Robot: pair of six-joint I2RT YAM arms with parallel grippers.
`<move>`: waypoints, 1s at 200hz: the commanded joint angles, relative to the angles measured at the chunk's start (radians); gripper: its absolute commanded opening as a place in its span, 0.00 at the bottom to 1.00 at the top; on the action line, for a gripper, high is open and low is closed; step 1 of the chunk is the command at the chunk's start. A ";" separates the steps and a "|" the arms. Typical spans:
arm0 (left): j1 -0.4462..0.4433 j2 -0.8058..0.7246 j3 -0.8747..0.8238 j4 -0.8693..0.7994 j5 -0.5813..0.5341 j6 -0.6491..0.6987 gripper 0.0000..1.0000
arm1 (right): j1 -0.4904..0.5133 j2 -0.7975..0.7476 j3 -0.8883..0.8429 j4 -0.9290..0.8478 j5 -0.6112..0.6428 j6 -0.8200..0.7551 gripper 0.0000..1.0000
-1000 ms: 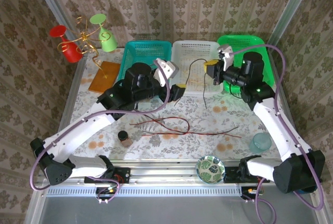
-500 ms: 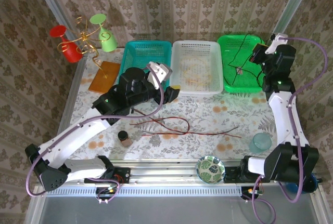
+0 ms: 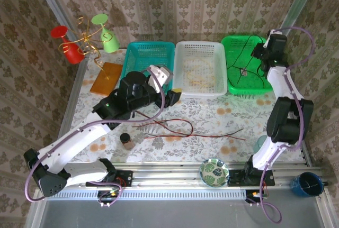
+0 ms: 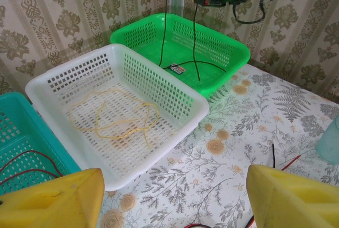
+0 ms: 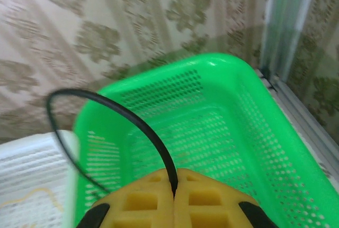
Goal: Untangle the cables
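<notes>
- Flat table under a floral-print cloth (image 3: 222, 117): spans the scene between patterned walls, with three baskets in a row along the far side.
- White left arm (image 3: 85, 133): reaches from the near left corner toward the middle of the table.
- White right arm (image 3: 288, 101): stretches from the near right up to the far right corner.
- Bright green plastic mesh basket (image 3: 244, 90): sits far right, touching the white one.
- White plastic mesh basket (image 3: 201, 93): sits in the middle of the row.
- Teal plastic mesh basket (image 3: 151, 44): sits left of the white one.
- Left gripper (image 4: 175, 185): yellow fingers spread wide apart with nothing between them, raised over the cloth just near of the white basket.
- Right gripper (image 5: 174, 183): yellow fingers pressed together, clamped on the thin black cable (image 5: 123, 110) above the green basket.
- Black cable: arches up out of the grip and hangs down into the green basket, its lower end lying on the basket floor.
- Thin dark red cables (image 3: 212, 135): lie loose on the cloth near the middle, one curled in a loop, one running long toward the right.
- Another dark red strand (image 4: 26, 156): lies inside the teal basket.
- Thin yellow-orange cable (image 4: 122, 125): lies coiled loosely on the white basket's floor.
- Gold wire stand with a red and a green cup (image 3: 85, 40): stands at the far left.
- Small brown jar (image 3: 126, 140): stands near left, just beside the red loop.
</notes>
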 commanded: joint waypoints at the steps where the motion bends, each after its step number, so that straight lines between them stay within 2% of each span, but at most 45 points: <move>1: 0.004 -0.031 -0.025 0.030 -0.018 -0.032 0.72 | 0.018 0.074 0.084 -0.118 0.188 -0.019 0.00; 17: 0.004 -0.034 -0.035 0.030 -0.024 -0.035 0.72 | 0.023 0.152 0.149 -0.201 0.225 -0.020 0.00; 59: -0.005 -0.030 -0.041 0.022 -0.035 -0.046 0.72 | 0.041 0.342 0.299 -0.430 0.218 -0.026 0.00; 91: -0.010 -0.030 -0.049 0.018 -0.044 -0.056 0.72 | 0.047 0.397 0.335 -0.520 0.245 -0.035 0.00; 105: -0.011 -0.030 -0.051 0.017 -0.045 -0.059 0.72 | 0.047 0.385 0.326 -0.521 0.261 -0.050 0.10; 122: -0.012 -0.031 -0.054 0.015 -0.047 -0.063 0.72 | 0.043 0.355 0.302 -0.516 0.274 -0.060 0.32; 131: -0.012 -0.030 -0.055 0.017 -0.047 -0.066 0.72 | 0.039 0.332 0.287 -0.514 0.271 -0.057 0.38; 176: -0.012 -0.028 -0.054 0.000 -0.060 -0.067 0.73 | 0.036 0.171 0.184 -0.460 0.241 -0.037 0.62; 200: -0.006 -0.025 -0.060 -0.044 -0.090 -0.090 0.73 | 0.037 0.107 0.156 -0.475 0.208 -0.032 0.68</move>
